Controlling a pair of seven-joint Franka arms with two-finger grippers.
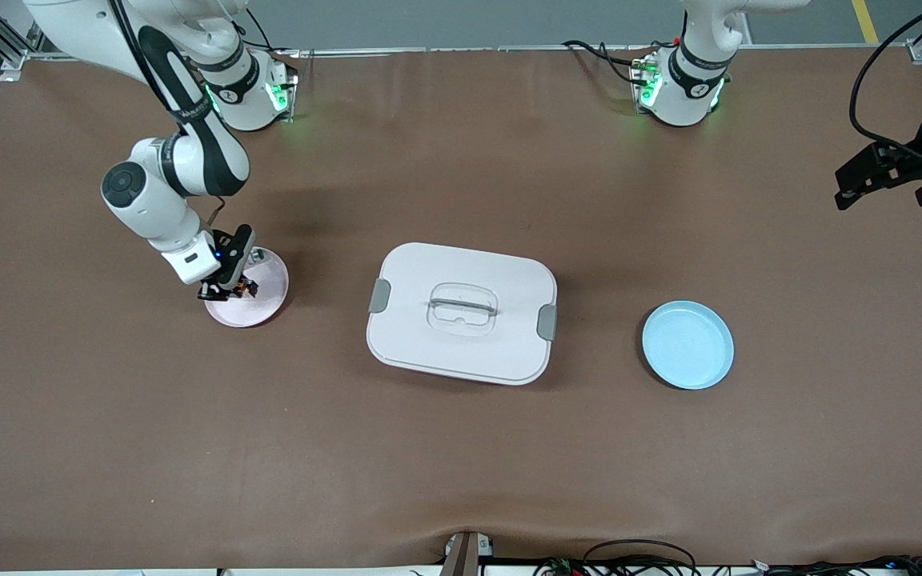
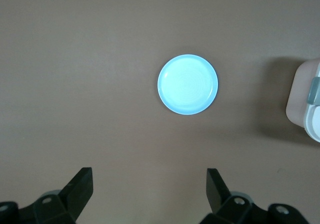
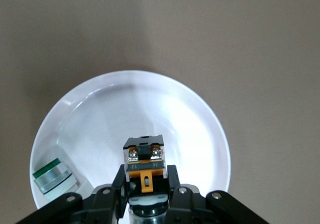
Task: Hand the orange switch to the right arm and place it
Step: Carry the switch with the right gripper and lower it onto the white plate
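1. Brown matting is covering the whole table, with a lidded white box sitting at its middle, a blue plate toward the left arm's end and a pale pink plate toward the right arm's end.
2. Over that pink plate the right gripper is hanging low, its fingers clamped on the orange switch.
3. In the right wrist view the switch is sitting squarely between the fingers, its two screw terminals facing the camera and its orange face pointing back toward the wrist; its body is projecting out past the fingertips over the plate's middle.
4. A small silver part with a green band is lying on the same plate near its rim, apart from the switch.
5. Whether the switch is touching the plate is not clear.
6. Judging from this, the drop is straight down: the plate is lying directly under the switch, so the right arm needs no sideways travel.
7. The left gripper is waiting high over the table's left-arm end, fingers spread wide and holding nothing, with the blue plate below it.
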